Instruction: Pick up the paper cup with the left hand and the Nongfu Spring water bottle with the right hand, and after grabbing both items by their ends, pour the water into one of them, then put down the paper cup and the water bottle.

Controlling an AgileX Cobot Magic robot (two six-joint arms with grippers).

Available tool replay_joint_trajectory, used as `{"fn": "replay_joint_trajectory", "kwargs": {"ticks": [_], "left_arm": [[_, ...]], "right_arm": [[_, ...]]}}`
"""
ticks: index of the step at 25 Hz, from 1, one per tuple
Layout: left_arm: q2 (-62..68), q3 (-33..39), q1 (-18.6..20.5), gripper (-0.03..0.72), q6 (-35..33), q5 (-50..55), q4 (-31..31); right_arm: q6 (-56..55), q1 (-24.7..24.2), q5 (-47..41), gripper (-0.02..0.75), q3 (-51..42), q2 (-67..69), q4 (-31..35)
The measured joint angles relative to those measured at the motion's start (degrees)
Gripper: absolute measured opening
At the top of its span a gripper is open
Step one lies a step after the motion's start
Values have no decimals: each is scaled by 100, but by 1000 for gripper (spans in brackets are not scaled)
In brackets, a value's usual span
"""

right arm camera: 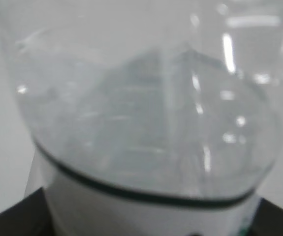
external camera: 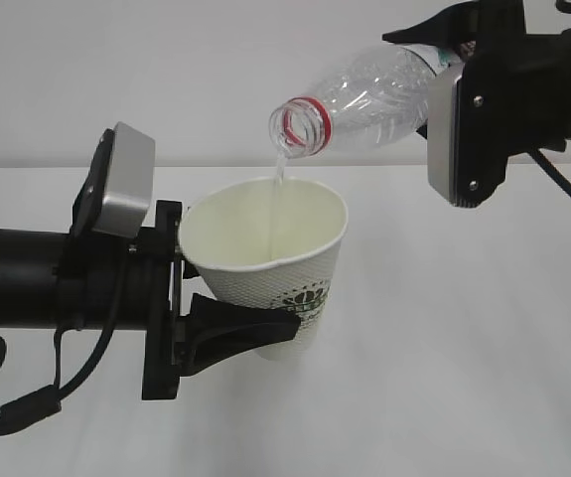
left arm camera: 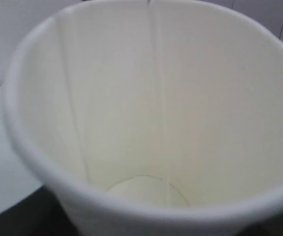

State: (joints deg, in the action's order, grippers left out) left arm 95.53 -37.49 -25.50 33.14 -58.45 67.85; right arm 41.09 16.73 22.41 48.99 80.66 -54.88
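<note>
On the left of the exterior view the left tool (external camera: 240, 323) reaches in from the edge on its black arm, a grey box module (external camera: 121, 184) mounted on top, and its pointed fingers (external camera: 235, 328) are closed around the lower part of the paper cup (external camera: 270, 258) — jaws held apart by the width of the cup, gripping it near its base. The cup is lifted clear of the white worktop (external camera: 444, 378) and leans, its mouth tipped up and slightly toward the left, the small green logo print showing on its side just above the finger. In the left wrist view the cup (left arm camera: 151, 113) fills the picture, cream inside, with its round bottom visible low down. A thin clear stream of water (external camera: 279, 184) falls from above into the cup's open mouth and runs down the inner wall; in the left wrist view the water (left arm camera: 157, 88) shows as a faint line down the far wall. Above and to the right, the Nongfu Spring water bottle (external camera: 364, 99) is tilted nearly level, its capless mouth with the red neck ring pointing down-left over the cup's rim. The right tool (external camera: 454, 45) holds the bottle by its bottom end — jaws spread to the bottle's width and clamped on it. The right wrist view shows the bottle (right arm camera: 146, 128) from very close, blurred.
</note>
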Motion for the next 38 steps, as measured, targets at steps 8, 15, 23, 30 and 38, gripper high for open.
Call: {"fn": "replay_joint_trajectory", "kwargs": {"ticks": [8, 15, 23, 30, 38], "left_arm": [[0, 0, 0, 503, 0, 0, 0], [0, 0, 0, 503, 0, 0, 0], [0, 0, 0, 503, 0, 0, 0], [0, 0, 0, 503, 0, 0, 0], [0, 0, 0, 502, 0, 0, 0]], "right_arm": [[0, 0, 0, 459, 0, 0, 0], [13, 0, 0, 459, 0, 0, 0], [27, 0, 0, 459, 0, 0, 0], [36, 0, 0, 459, 0, 0, 0], [49, 0, 12, 459, 0, 0, 0]]}}
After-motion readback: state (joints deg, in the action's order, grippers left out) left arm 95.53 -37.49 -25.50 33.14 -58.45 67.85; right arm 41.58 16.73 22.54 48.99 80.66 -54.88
